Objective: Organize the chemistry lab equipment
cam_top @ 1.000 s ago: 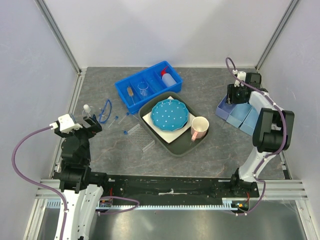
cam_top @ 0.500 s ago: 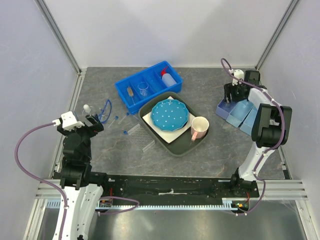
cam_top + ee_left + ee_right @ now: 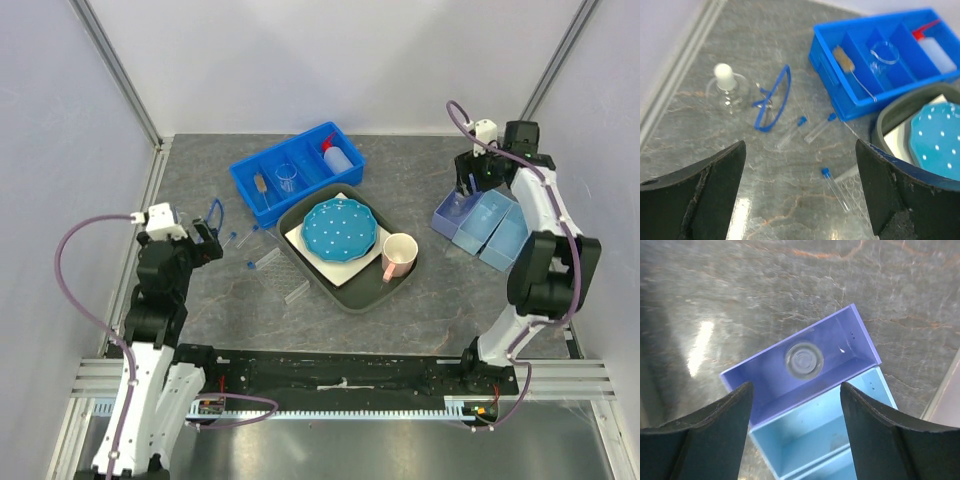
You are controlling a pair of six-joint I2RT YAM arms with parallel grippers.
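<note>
- Nearest us, the left gripper (image 3: 207,241) hangs over the left side of the grey surface (image 3: 420,300). Its fingers are wide apart with nothing between them.
- Below it, three blue-capped vials (image 3: 819,130) lie loose on the surface. One clear rack lies flat between them and the tray.
- Just left of the vials lie the blue goggles (image 3: 771,104). Left of those, the white-capped bottle (image 3: 726,86) stands upright.
- In the middle, a dark tray (image 3: 335,292) holds the blue white-dotted plate (image 3: 340,227) and the pink mug (image 3: 399,255).
- On the right, the right gripper (image 3: 796,390) hovers above a purple bin (image 3: 840,337), its fingers apart and empty. A small clear round item (image 3: 804,360) sits in that bin, which touches a light blue bin (image 3: 810,440).
- Farthest away, the blue divided bin (image 3: 890,97) holds the small brush (image 3: 845,59), a clear beaker (image 3: 884,52) and the white squeeze bottle with red nozzle (image 3: 935,50), each in its own compartment.
</note>
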